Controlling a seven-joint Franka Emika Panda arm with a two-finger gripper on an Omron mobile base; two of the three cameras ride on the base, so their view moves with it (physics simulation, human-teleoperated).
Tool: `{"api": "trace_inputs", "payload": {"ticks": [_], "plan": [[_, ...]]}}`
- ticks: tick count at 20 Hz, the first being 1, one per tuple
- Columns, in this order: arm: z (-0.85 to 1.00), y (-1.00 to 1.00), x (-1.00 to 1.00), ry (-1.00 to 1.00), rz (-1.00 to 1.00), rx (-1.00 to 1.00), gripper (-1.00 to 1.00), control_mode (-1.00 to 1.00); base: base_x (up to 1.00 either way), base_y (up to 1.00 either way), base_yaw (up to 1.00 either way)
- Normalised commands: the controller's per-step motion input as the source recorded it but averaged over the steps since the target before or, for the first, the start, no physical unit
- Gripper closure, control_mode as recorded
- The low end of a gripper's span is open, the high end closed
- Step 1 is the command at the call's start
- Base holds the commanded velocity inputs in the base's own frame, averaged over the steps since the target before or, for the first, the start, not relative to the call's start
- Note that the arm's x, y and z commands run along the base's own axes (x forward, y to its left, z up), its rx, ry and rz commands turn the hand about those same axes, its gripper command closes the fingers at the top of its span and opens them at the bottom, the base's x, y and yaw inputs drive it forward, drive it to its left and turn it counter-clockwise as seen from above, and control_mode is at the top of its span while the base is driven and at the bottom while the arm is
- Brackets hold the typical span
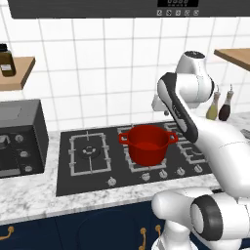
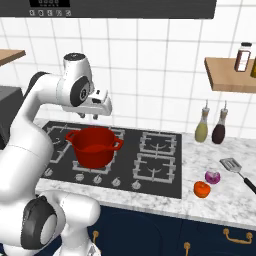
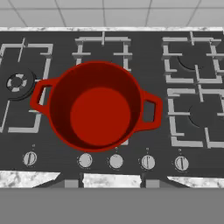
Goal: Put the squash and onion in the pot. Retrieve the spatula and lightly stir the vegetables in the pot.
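While the gripper hangs above the pot on the stove, its jaws hold nothing; their spread cannot be told. The squash, onion and spatula lie on the counter at right.

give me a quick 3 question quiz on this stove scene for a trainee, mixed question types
1. True or false: the pot already has the vegetables inside it.
2. Multiple choice: where do the squash and the onion lie? A) on the hob beside the pot B) on the marble counter right of the hob C) on the wooden shelf
3. Short answer: what lies on the counter just past the onion, toward the right edge of the right base view?

Key
1. False: the hand view shows it empty.
2. B
3. The spatula, head toward the onion. The gripper hangs above the pot, holding nothing.
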Motion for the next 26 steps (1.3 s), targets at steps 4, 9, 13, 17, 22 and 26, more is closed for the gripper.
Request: {"api": "trace_inputs", "payload": {"ticks": [4, 9, 13, 17, 22, 26], "plan": [[-0.05, -0.46, -0.04, 0.01, -0.03, -0.01, -1.00, -1.00, 0.00, 0.00, 0.00], [-0.09, -1.00, 0.00, 0.00, -0.19, 0.00, -1.00, -1.00, 0.00, 0.00, 0.00], [-0.14, -0.67, 0.00, 0.00, -0.29, 0.01, -1.00, -1.00, 0.00, 0.00, 0.00], [-0.09, -0.52, -0.11, 0.00, -0.29, 0.03, -1.00, -1.00, 0.00, 0.00, 0.00], [-0.27, -0.79, -0.19, 0.00, -0.24, 0.00, -1.00, -1.00, 0.00, 0.00, 0.00], [-0.49, -0.76, -0.36, 0.04, -0.29, -0.02, -1.00, -1.00, 0.00, 0.00, 0.00]]}}
